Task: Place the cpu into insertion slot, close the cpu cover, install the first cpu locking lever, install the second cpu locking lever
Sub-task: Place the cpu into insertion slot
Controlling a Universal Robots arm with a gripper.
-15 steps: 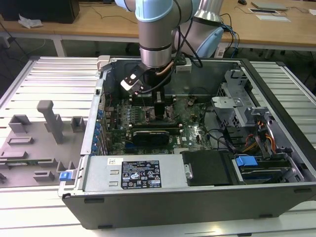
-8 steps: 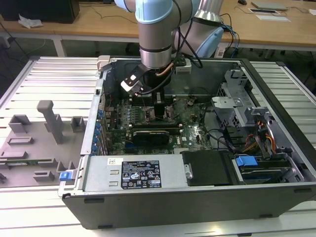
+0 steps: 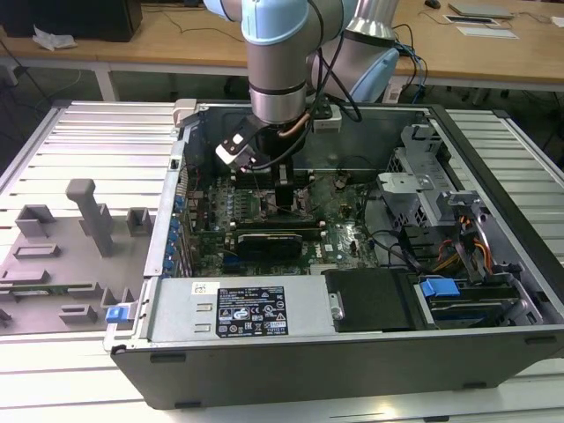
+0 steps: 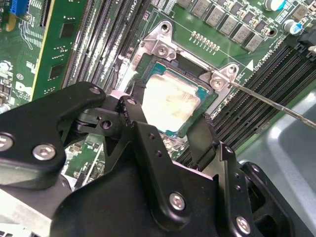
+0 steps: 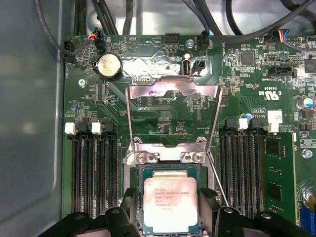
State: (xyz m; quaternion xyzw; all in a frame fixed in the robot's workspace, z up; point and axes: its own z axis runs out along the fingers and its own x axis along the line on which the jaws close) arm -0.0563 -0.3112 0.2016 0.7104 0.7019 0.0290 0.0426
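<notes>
Black memory slots (image 5: pixel 91 168) run alongside one finger of the gripper (image 4: pixel 167 123). Its fingers (image 5: pixel 131 200) stand apart, one on each side of the cpu (image 5: pixel 170 206), resting at the socket's edge rather than pinching the chip. The cpu, flat and square with a pale silver-beige, faintly smeared top, lies seated in the insertion slot (image 5: pixel 168 169) between the fingertips. Beyond them the cpu cover (image 5: pixel 173 86) is swung open. A thin wire lever (image 5: pixel 217 182) slants past the other finger.

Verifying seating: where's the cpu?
In the first wrist view the cpu lies in the insertion slot, between the memory slots, cpu cover raised open beside it.
</notes>
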